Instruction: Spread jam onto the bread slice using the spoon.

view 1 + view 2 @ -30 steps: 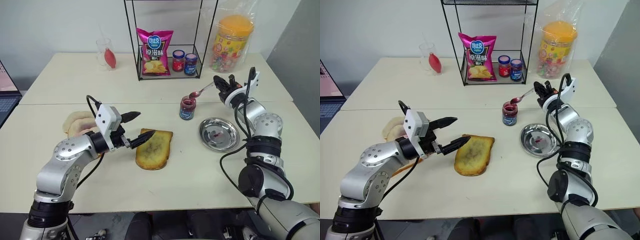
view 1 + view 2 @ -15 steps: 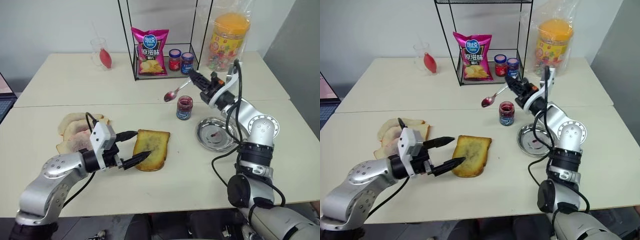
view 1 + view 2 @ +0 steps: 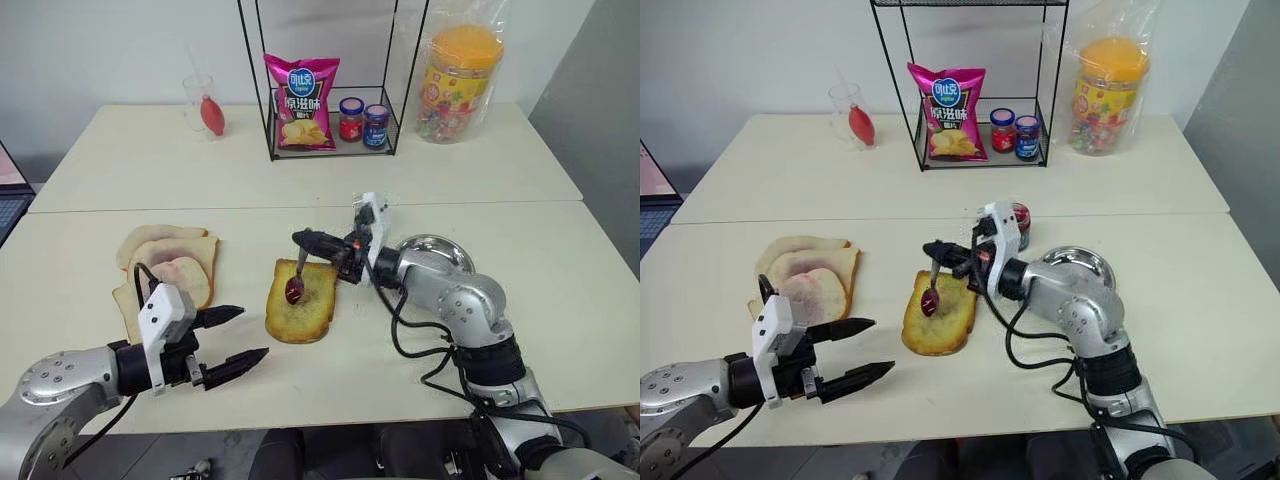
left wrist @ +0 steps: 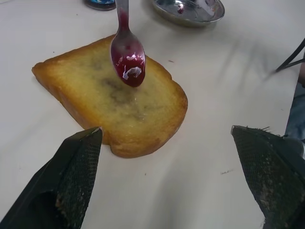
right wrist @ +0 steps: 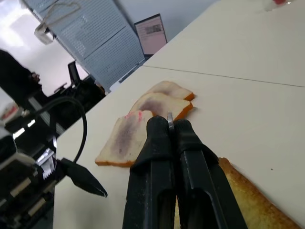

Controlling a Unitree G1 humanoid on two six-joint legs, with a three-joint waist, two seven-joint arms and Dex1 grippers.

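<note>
The golden-brown bread slice (image 3: 305,305) lies flat on the table's near half. My right gripper (image 3: 305,240) is shut on the handle of the small silver spoon (image 3: 296,280). The spoon hangs bowl-down over the slice's far part, and its bowl (image 4: 127,59) carries glossy dark red jam. The jam jar (image 3: 1021,222) stands behind that arm's wrist, mostly hidden. My left gripper (image 3: 250,333) is open and empty, low over the table and a little short of the slice's near left corner.
Pale slices with pink smears (image 3: 165,265) lie to the left. A round metal dish (image 3: 440,245) sits right of the bread. A wire rack (image 3: 320,150) with a crisp bag and two small jars, a glass (image 3: 205,105) and an orange-lidded tub (image 3: 460,75) stand at the back.
My right gripper swung the loaded spoon from above the jam jar leftward and nearer, tipping it over the bread. My left gripper drew back from the slice's edge toward the front left.
</note>
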